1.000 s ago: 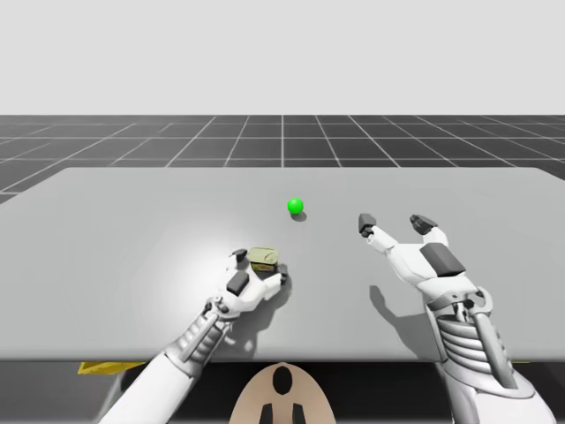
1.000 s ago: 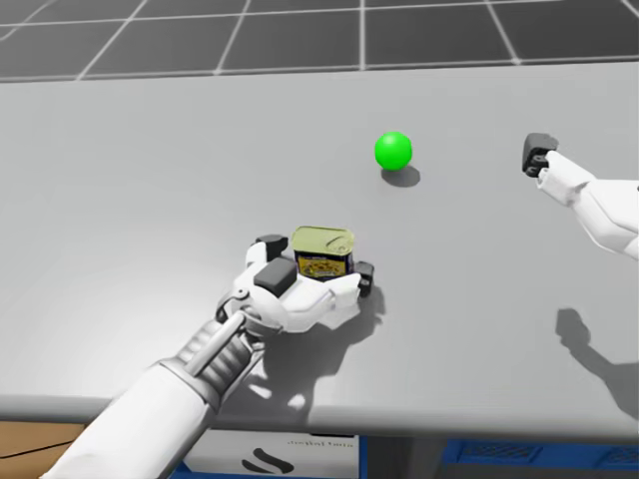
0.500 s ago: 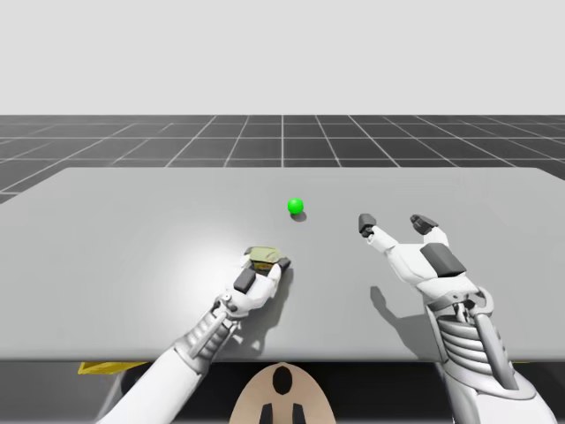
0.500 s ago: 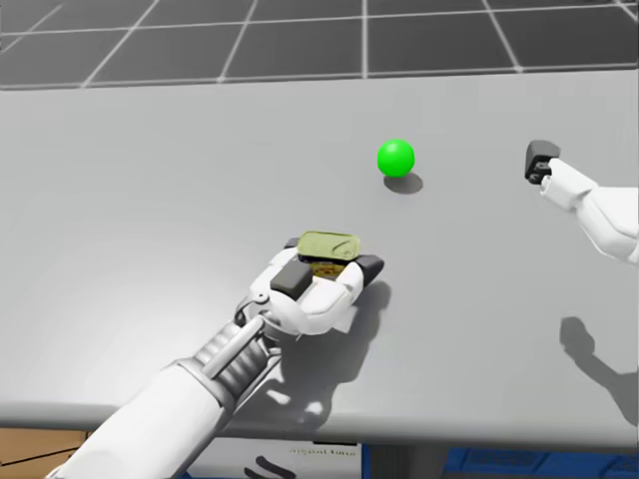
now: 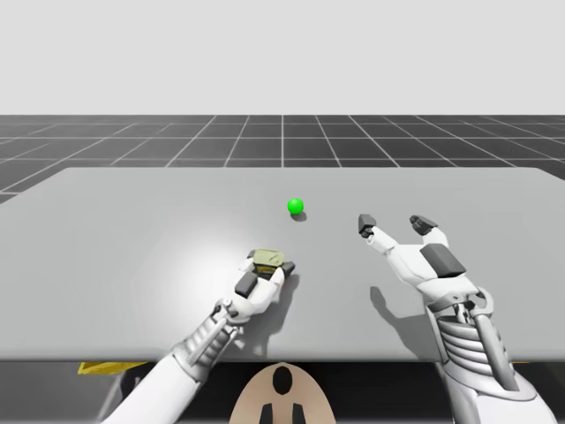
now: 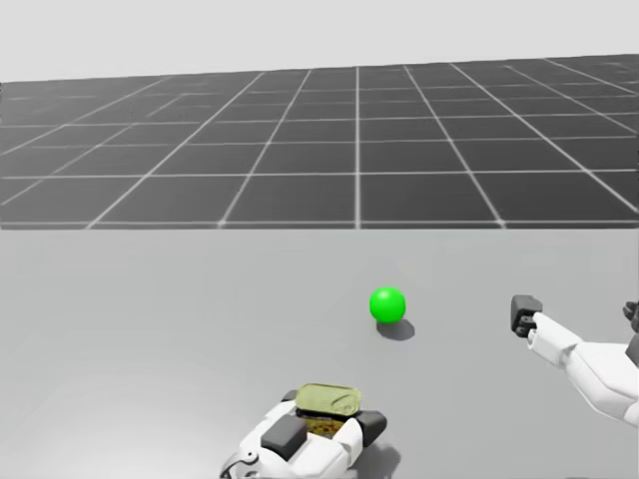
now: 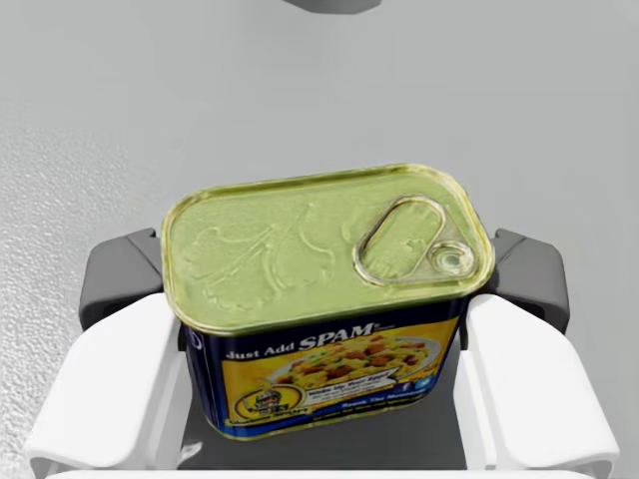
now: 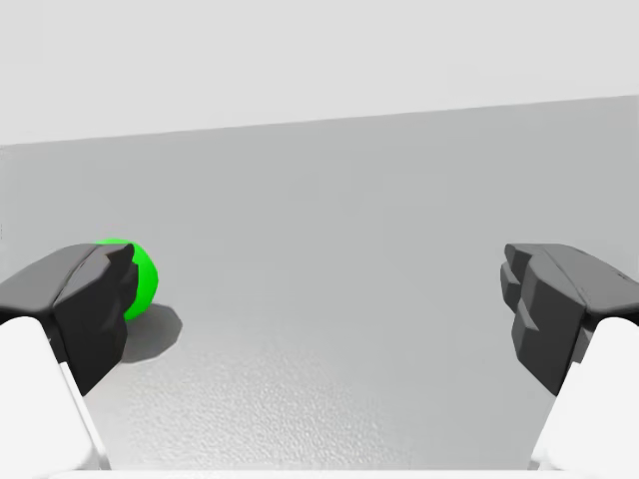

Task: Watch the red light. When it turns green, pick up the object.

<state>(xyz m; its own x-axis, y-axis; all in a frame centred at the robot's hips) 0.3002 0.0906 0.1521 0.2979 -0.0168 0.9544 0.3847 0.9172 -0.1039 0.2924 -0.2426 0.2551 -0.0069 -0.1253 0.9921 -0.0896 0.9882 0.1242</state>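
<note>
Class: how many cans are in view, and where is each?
1. The blue-and-yellow rectangular can, gripped by my left gripper, nearer me than the green light. None looks hidden.

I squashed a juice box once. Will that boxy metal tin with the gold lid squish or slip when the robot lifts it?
Probably no squishing: the boxy gold-lidded metal tin looks rigid, with no dents where my left gripper clamps its sides. Its flat sides give the dark pads good hold, so slipping seems unlikely.

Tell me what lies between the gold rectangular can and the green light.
Bare table, as the high view shows: nothing stands between the gold rectangular can and the green light.
</note>
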